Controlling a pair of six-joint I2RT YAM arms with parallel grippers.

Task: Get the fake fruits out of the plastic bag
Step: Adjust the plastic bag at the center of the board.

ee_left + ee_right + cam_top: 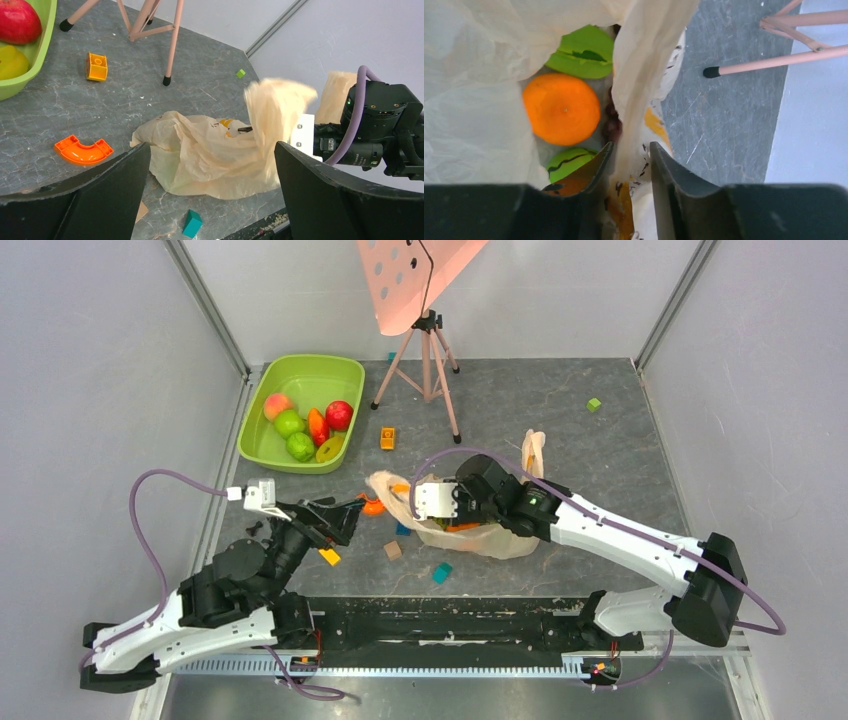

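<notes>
The plastic bag [500, 538] lies crumpled mid-table, its mouth facing up. My right gripper [432, 515] is at that mouth. In the right wrist view its jaws [630, 145] stand partly apart astride the bag's printed wall [644, 60], one finger inside and one outside. Inside the bag lie an orange [561, 107], a green fruit [569, 162], a green leaf [584, 52] and dark grapes [613, 127]. My left gripper [345, 520] hangs wide open left of the bag [210, 160], holding nothing. Other fake fruits [340, 415] sit in a lime-green tub [320, 375].
A pink tripod [430, 360] stands behind the bag. An orange arc piece [82, 150], an orange block [388, 438], a teal block [441, 572], a yellow block [329, 557], a brown block [393, 550] and a green block [594, 405] are scattered about.
</notes>
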